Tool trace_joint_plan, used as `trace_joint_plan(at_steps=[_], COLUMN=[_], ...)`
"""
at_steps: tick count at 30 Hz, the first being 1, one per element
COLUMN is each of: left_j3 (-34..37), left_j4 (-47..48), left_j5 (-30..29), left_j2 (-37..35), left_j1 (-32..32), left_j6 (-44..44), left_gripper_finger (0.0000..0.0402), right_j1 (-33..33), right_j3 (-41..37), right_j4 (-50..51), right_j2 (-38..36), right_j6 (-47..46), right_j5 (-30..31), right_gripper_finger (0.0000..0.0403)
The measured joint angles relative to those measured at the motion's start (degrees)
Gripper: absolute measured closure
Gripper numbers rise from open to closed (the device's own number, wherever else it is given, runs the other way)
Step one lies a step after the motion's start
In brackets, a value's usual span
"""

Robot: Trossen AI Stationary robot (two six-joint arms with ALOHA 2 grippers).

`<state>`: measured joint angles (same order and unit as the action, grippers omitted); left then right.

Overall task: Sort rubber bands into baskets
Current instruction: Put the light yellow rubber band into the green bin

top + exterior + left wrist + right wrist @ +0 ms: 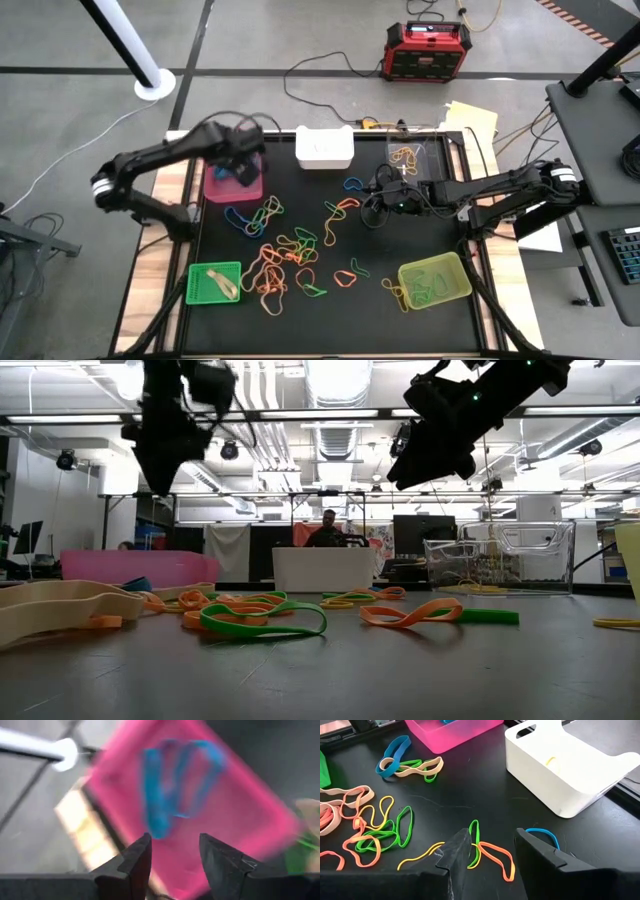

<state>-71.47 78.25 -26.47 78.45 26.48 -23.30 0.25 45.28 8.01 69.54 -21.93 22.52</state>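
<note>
Left end effector (pixel 172 865) hangs above the magenta basket (pixel 234 186), its fingers parted and nothing between them; directly below it blue rubber bands (pixel 175 785) lie inside that basket. Just beyond it toward the middle of the bench (pixel 330 310) a blue and green tangle (pixel 255 216) waits unsorted, and further on the orange heap (pixel 280 262) sprawls. Right end effector (pixel 492 857) hovers well above the bench, fingers moderately spread and empty, with an orange band (pixel 495 857) crossed by a green band (pixel 473 834) right under the gap, a blue band (pixel 542 836) just beside one finger, and the white basket (pixel 565 765) ahead. Closing only after going straight down would likely pinch both crossed loops at once, so a green one could ride into the wrong basket; snagged neighbours might also drag along.
</note>
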Motion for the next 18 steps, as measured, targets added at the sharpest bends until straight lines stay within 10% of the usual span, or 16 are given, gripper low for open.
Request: trace_joint_plan(at_steps=[18], left_j3=[5.5], left_j4=[-8.5], left_j5=[17.3], left_j2=[-0.2], left_j1=[-38.6], left_j6=[-25.8], left_gripper_finger=[0.0254], right_j1=[0.0], right_j3=[0.0], right_j4=[-1.1], right_j2=[0.0], right_j6=[-0.2], right_j5=[0.0], right_gripper_finger=[0.0253])
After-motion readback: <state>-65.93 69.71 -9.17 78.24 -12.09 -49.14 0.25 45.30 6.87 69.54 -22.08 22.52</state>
